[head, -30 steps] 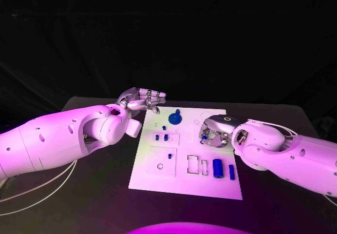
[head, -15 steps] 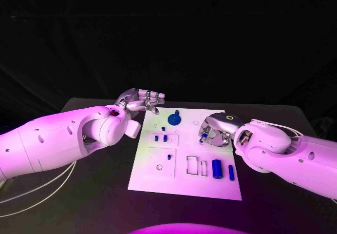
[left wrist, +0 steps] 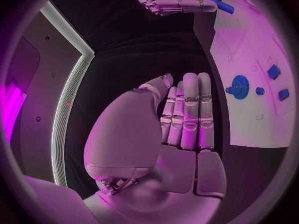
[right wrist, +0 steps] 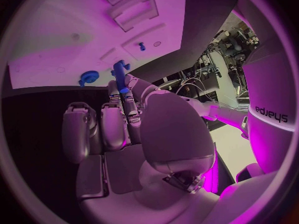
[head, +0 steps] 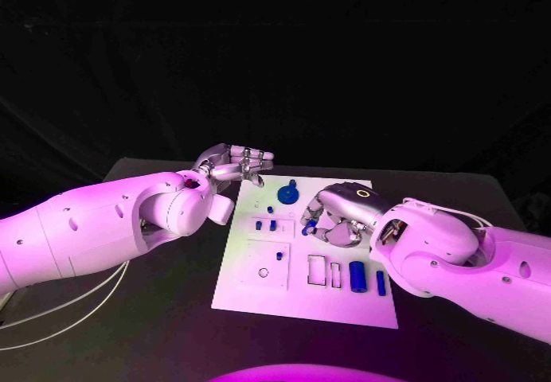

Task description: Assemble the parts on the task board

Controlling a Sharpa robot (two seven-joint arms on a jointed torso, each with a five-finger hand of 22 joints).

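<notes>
Overhead, the right robot hand (head: 334, 213) pinches 1 small blue part (right wrist: 120, 77) in its fingertips above the middle of the task board (head: 301, 298). The left robot hand (head: 236, 165), fingers together and empty, hovers at the board's far left corner over bare tabletop (head: 138, 318). 1 blue gear (head: 287, 192) sits near the far edge, 2 blue cylinders (head: 357, 276) near the right edge.
</notes>
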